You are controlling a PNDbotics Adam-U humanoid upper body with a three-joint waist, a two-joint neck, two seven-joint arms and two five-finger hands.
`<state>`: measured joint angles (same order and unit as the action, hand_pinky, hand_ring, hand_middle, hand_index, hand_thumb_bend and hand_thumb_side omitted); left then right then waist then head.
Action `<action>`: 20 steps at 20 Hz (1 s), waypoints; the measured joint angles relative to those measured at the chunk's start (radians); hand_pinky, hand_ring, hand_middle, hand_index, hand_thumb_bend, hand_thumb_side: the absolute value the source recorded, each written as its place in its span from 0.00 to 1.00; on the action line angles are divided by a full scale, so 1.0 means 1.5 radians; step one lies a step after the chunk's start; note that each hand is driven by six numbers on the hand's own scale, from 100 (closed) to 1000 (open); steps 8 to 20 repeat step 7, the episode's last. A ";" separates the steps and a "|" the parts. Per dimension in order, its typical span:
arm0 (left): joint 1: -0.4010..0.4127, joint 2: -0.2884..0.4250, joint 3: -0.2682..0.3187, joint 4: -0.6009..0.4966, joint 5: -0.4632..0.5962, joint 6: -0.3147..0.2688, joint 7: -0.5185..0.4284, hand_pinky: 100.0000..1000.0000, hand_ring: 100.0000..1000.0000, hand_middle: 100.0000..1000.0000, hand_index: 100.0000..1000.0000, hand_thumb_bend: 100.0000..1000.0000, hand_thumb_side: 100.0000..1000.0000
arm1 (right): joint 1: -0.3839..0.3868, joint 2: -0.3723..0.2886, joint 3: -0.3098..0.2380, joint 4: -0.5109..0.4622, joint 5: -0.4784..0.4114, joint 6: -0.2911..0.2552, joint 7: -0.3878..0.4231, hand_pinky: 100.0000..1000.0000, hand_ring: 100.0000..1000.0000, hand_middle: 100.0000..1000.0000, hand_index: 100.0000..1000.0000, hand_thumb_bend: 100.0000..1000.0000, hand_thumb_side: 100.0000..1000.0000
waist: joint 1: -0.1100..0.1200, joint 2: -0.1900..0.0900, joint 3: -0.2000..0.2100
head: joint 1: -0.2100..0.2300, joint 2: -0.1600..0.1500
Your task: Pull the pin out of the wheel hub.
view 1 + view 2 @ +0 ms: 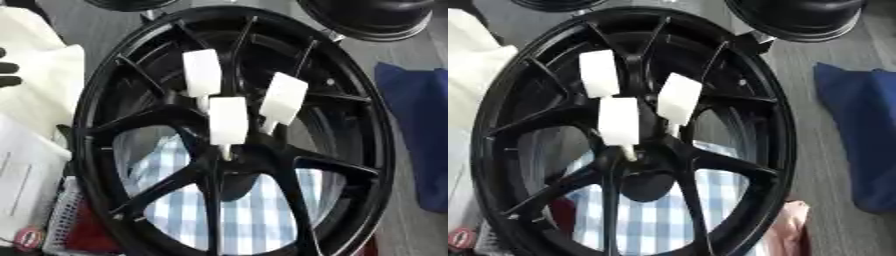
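Robot hand (7, 67), the left one, shows only as dark fingers at the left edge, left of the wheel hub (232, 132); whether they are open or curled cannot be told. Black and spoked, the wheel hub fills the view over a blue-checked cloth (249, 210). Three white pins (228, 121) stand clustered just above its centre.

A blue-and-white checked cloth (254, 215) shows beneath, seen between dark spokes. A dark blue cloth (418, 135) lies at right; pale cloth (44, 75) and white paper (24, 185) at left.
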<state>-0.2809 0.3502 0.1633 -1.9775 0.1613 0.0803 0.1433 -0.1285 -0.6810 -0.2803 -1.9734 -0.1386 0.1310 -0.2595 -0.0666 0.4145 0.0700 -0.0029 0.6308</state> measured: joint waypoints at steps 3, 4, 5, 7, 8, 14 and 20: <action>-0.004 0.000 -0.004 0.000 0.000 -0.001 -0.002 0.63 0.61 0.60 0.71 0.03 0.81 | -0.016 0.008 0.022 -0.002 -0.030 -0.024 -0.028 0.84 0.75 0.51 0.65 0.00 0.47 | 0.000 0.000 0.007 | -0.006 0.000; -0.007 0.000 -0.004 0.000 0.000 -0.001 -0.003 0.62 0.61 0.60 0.71 0.03 0.81 | -0.030 0.014 0.034 -0.002 -0.041 -0.033 -0.036 0.84 0.75 0.51 0.64 0.00 0.47 | 0.000 0.000 0.007 | -0.006 0.000; -0.009 0.000 -0.005 0.000 0.000 -0.002 -0.003 0.62 0.61 0.60 0.71 0.03 0.81 | -0.040 0.020 0.045 -0.002 -0.050 -0.040 -0.042 0.84 0.74 0.50 0.64 0.00 0.47 | 0.000 0.000 0.007 | -0.007 0.000; -0.014 0.000 -0.008 0.000 0.000 -0.003 -0.004 0.62 0.61 0.60 0.71 0.03 0.81 | -0.055 0.030 0.063 -0.002 -0.073 -0.053 -0.049 0.84 0.74 0.50 0.63 0.00 0.47 | 0.000 0.000 0.007 | -0.007 0.000; -0.014 0.000 -0.008 0.000 0.000 -0.003 -0.004 0.62 0.61 0.60 0.71 0.03 0.81 | -0.055 0.030 0.063 -0.002 -0.073 -0.053 -0.049 0.84 0.74 0.50 0.63 0.00 0.47 | 0.000 0.000 0.007 | -0.007 0.000; -0.014 0.000 -0.008 0.000 0.000 -0.003 -0.004 0.62 0.61 0.60 0.71 0.03 0.81 | -0.055 0.030 0.063 -0.002 -0.073 -0.053 -0.049 0.84 0.74 0.50 0.63 0.00 0.47 | 0.000 0.000 0.007 | -0.007 0.000; -0.014 0.000 -0.008 0.000 0.000 -0.003 -0.004 0.62 0.61 0.60 0.71 0.03 0.81 | -0.055 0.030 0.063 -0.002 -0.073 -0.053 -0.049 0.84 0.74 0.50 0.63 0.00 0.47 | 0.000 0.000 0.007 | -0.007 0.000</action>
